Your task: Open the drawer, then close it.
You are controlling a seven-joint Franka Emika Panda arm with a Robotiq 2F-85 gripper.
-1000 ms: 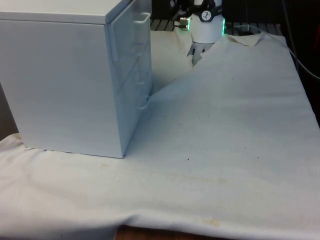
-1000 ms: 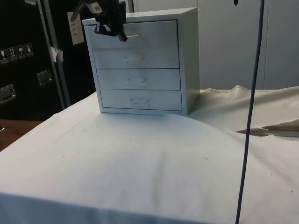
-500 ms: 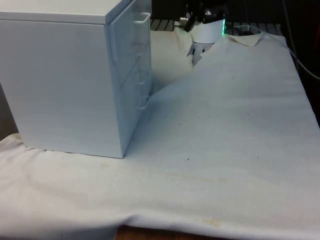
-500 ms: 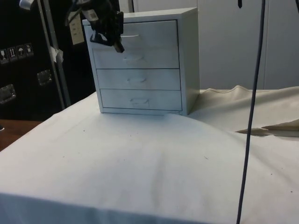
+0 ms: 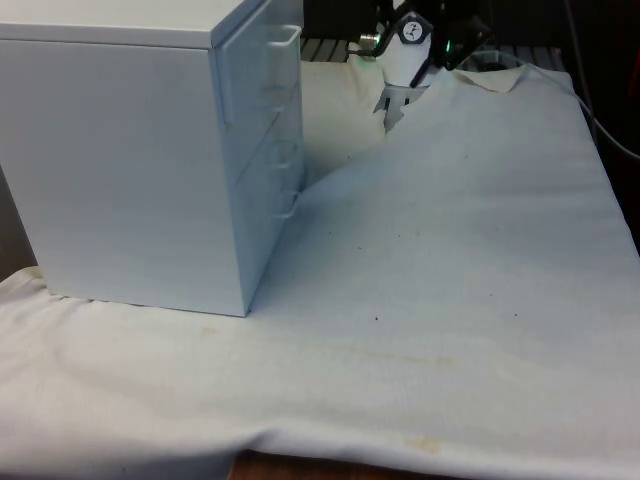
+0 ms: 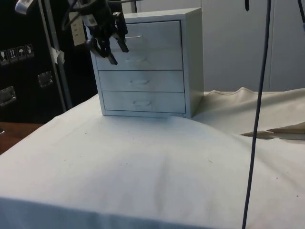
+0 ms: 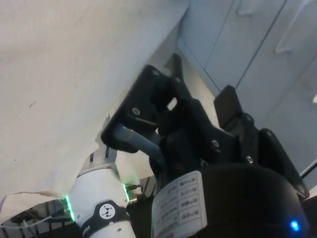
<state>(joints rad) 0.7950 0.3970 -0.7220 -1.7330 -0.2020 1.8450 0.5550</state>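
**Gripper Position at the Top Drawer Front**

In the upper left of the side view, the black gripper (image 6: 114, 53) hangs in front of the white chest of drawers (image 6: 190, 62), tilted, with its two fingers spread apart and grasping nothing. One fingertip (image 6: 124, 47) lies just below the handle (image 6: 134, 36) of the top drawer (image 6: 152, 34); the other points down over the left edge of the second drawer (image 6: 140, 59). Contact between fingers and handle cannot be confirmed.

Count, side view: one chest, four drawers stacked vertically, one handle per drawer. All four drawer fronts sit flush with the chest body. The third drawer (image 6: 141, 81) and the bottom drawer (image 6: 143, 101) lie well below the gripper.

The chest stands on the white cloth (image 6: 143, 167) toward the rear of the table in the side view.

In the front view, the chest (image 5: 120, 160) occupies the upper left of the frame with its plain side panel facing the camera; the drawer fronts appear edge-on along its right side, with the top handle (image 5: 285, 38) projecting.

In the wrist view, the two black fingers (image 7: 148, 109) are separated, with drawer fronts (image 7: 277, 64) beyond them in the upper right.
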